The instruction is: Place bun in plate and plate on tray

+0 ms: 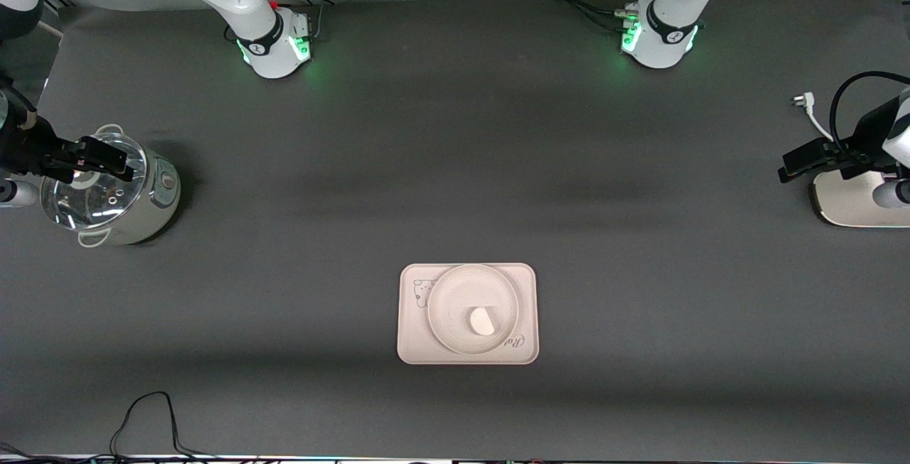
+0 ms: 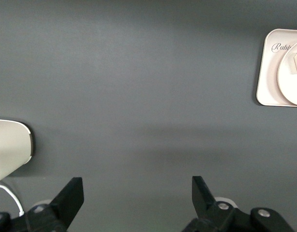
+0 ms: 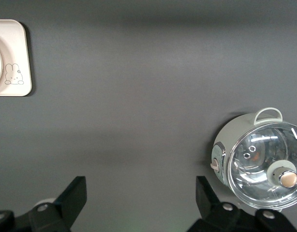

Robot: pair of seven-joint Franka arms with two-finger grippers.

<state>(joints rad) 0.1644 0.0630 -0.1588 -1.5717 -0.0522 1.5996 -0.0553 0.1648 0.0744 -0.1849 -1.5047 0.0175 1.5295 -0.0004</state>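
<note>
The white bun [image 1: 482, 321] lies in the round cream plate [image 1: 444, 293], and the plate sits on the rectangular tray [image 1: 412, 347] mid-table, near the front camera. My left gripper [image 1: 793, 164] hangs open and empty at the left arm's end of the table, well away from the tray. In its wrist view [image 2: 137, 186] the jaws stand wide apart over bare mat, with the tray [image 2: 267, 72] and plate [image 2: 289, 79] at the frame's edge. My right gripper [image 1: 117, 162] is open and empty over a pot; it also shows in the right wrist view [image 3: 141, 186], with the tray's [image 3: 15, 53] corner in view.
A pale green pot with a glass lid [image 1: 114, 190] stands at the right arm's end and shows in the right wrist view [image 3: 262, 159]. A cream rounded object [image 1: 853, 201] and a white plug cable [image 1: 807, 105] lie at the left arm's end. A black cable [image 1: 149, 414] loops by the front edge.
</note>
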